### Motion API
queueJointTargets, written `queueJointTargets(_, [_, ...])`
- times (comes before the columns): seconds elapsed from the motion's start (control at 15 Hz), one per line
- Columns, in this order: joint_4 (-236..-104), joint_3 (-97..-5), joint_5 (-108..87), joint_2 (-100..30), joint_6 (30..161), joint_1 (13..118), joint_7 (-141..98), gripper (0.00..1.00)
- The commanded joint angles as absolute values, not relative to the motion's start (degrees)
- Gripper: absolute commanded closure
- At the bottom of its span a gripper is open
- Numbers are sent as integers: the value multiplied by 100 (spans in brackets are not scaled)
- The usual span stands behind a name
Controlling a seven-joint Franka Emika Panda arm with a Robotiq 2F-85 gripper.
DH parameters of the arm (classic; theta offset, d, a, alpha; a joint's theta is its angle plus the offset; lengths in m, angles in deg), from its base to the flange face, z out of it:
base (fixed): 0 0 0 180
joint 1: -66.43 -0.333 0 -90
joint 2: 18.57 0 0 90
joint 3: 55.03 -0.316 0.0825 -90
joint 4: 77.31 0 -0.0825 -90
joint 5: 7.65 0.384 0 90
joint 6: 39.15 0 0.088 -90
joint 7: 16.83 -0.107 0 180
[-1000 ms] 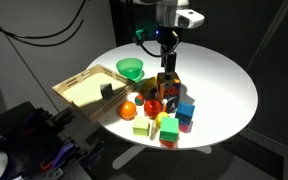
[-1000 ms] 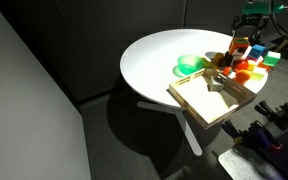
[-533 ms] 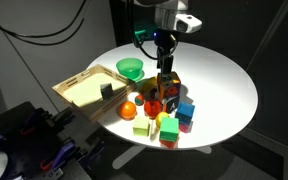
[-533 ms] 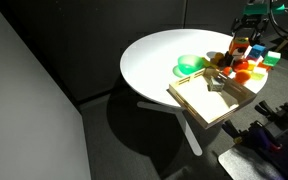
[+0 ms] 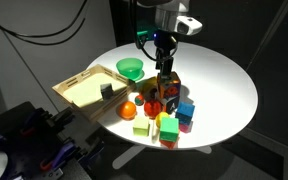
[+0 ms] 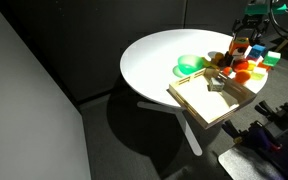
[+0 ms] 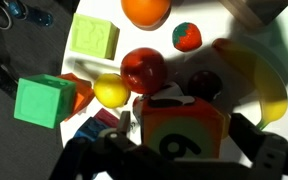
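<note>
Progress looks early. The pincer (image 5: 165, 66) hangs with its jaws spread wide over the orange numbered block (image 5: 167, 82), just right of centre in an exterior view. In the wrist view the block (image 7: 184, 130) sits at the bottom middle, with a dark finger on either side and apparently not touching it. By that reading the lining-up is done, while closing on the block and lifting it are not.

The block stands on a dark lettered block among the toy fruit and cubes, next to a red apple (image 7: 144, 70) and a yellow lemon (image 7: 111, 91). The wooden tray (image 5: 72, 82), left of centre, holds one small dark item too small to identify.

What the block rests on shows beneath it in an exterior view. The fingertips show on either side of the block in the wrist view, and the block's digit reads as a 6.
</note>
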State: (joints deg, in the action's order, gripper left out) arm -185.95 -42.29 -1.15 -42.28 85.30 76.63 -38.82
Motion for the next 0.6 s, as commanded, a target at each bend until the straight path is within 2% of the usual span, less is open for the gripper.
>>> queueJointTargets(0.0, [-18596, -4185, -220, -4195, 8700, 7624, -3930, 0])
queueJointTargets(0.53, [-18619, -4162, -287, -4207, 8969, 7591, -3965, 0])
